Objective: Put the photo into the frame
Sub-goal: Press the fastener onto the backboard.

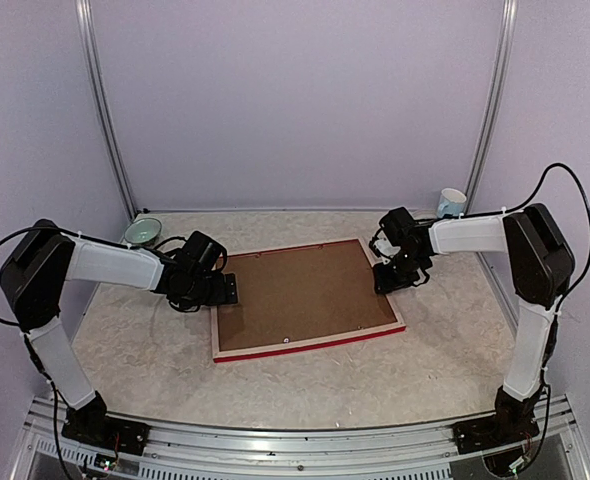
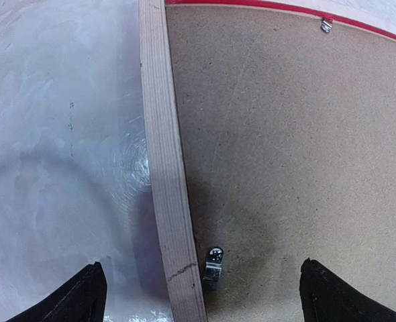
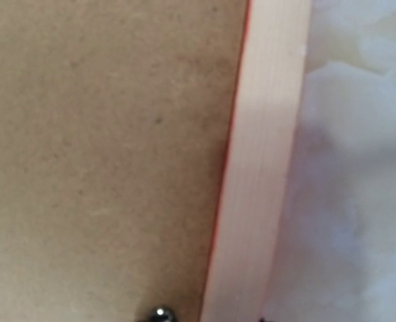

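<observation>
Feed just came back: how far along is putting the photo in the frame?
Looks done: the frame lies face down with the brown backing board seated in it. In hand: the open left gripper straddles the left rail beside a metal tab; the right gripper is at the right rail, grip unclear. Left: unclear, since the photo isn't visible, perhaps under the board.

Overhead view; wrist views near frame [image 1: 305, 343]

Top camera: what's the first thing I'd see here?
A big frame with a red edge lies face down in the middle, its brown backing board showing. The left arm and right arm reach to its two short sides. A white cup stands back right.
</observation>
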### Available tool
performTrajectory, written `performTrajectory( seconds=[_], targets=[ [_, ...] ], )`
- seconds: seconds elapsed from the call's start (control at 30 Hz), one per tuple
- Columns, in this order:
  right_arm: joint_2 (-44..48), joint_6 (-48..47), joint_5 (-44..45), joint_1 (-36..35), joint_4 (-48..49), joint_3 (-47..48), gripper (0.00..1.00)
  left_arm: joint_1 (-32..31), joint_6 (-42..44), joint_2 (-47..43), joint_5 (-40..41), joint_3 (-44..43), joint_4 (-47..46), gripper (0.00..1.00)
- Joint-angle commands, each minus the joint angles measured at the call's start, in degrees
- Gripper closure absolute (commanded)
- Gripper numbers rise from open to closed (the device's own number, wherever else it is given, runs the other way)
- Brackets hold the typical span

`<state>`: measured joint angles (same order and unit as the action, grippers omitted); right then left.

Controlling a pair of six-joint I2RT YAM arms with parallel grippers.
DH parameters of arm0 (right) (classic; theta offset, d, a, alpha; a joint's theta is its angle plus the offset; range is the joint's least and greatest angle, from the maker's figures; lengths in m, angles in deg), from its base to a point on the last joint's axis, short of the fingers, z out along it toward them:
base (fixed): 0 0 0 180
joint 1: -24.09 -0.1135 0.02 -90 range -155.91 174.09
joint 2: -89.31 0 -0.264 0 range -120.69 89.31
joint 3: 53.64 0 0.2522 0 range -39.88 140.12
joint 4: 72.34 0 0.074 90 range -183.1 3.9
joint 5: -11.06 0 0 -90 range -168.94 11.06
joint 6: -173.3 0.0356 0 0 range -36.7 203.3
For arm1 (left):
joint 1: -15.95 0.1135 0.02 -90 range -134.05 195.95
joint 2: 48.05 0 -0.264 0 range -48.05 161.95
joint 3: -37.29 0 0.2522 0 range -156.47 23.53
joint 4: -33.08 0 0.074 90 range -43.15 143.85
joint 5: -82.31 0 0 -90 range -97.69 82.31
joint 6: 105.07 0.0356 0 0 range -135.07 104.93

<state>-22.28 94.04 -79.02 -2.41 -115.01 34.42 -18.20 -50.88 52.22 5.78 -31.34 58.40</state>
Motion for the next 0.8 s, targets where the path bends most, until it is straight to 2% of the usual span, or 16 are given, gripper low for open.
performTrajectory(
  seconds=[0.0,0.23,0.77],
  targets=[
    [-1.2,0.1,2.6,-0.2,-1.5,0.5,0.67,-0.2,-0.2,0.5,-0.4,0.7,-0.9,0.01],
    [-0.9,-0.1,3.8,-0.2,-1.2,0.3,0.79,-0.2,-0.3,0.5,-0.3,0.7,-1.1,0.01],
    [0.1,-0.3,2.5,-0.2,1.0,-0.1,0.88,-0.3,-0.3,1.0,-0.6,0.4,-1.1,0.01]
  ],
)
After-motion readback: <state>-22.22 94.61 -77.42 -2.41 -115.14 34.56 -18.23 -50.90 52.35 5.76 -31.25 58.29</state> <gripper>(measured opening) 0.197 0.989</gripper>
